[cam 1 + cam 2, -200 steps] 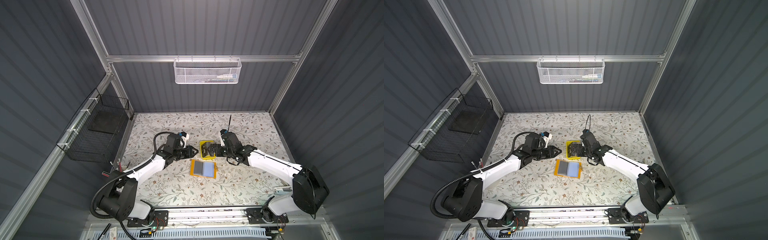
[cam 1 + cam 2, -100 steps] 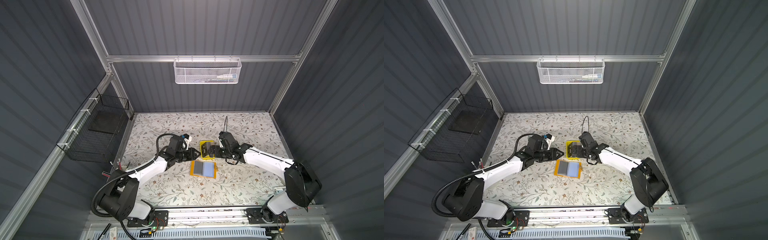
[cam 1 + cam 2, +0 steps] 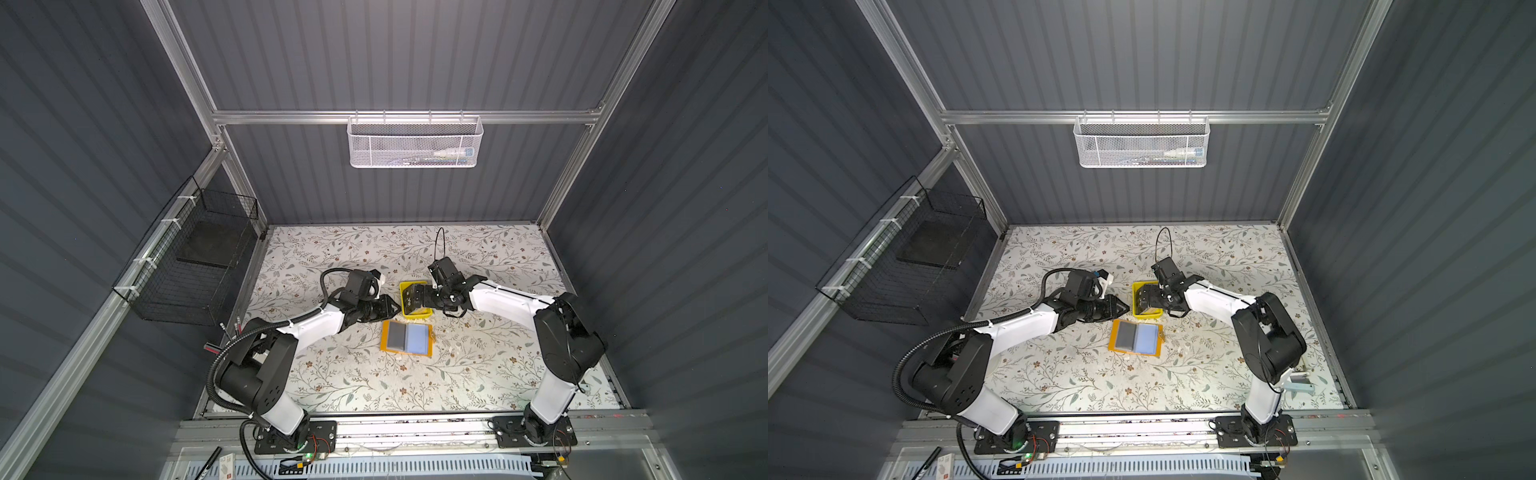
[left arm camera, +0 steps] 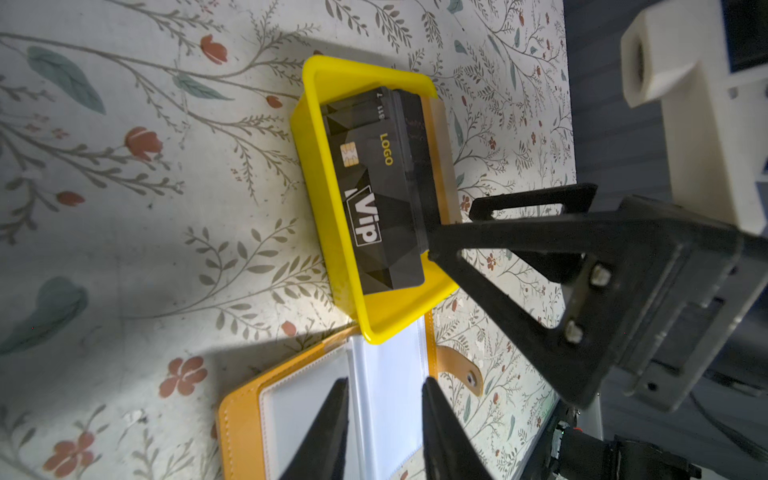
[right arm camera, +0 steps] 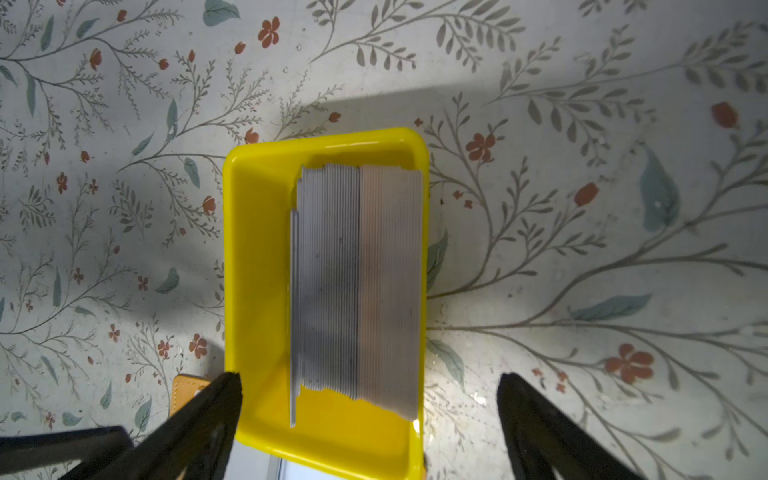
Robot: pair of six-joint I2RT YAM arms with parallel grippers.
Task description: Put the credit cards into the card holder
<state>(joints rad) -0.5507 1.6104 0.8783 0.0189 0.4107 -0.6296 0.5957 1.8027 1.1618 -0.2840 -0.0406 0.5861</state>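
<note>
Showing one open holder [image 3: 406, 338], one tray [image 3: 417, 314] at its 12 o'clock with one card stack [image 5: 357, 282]; left claw [image 4: 384, 382] slightly apart, right claw [image 5: 370, 376] wide.

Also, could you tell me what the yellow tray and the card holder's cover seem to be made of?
The yellow tray looks like glossy moulded plastic: even colour, rounded corners, glints on its rim. The card holder has a matt cover with a stitched edge, so leather or imitation leather; I cannot tell which.
</note>
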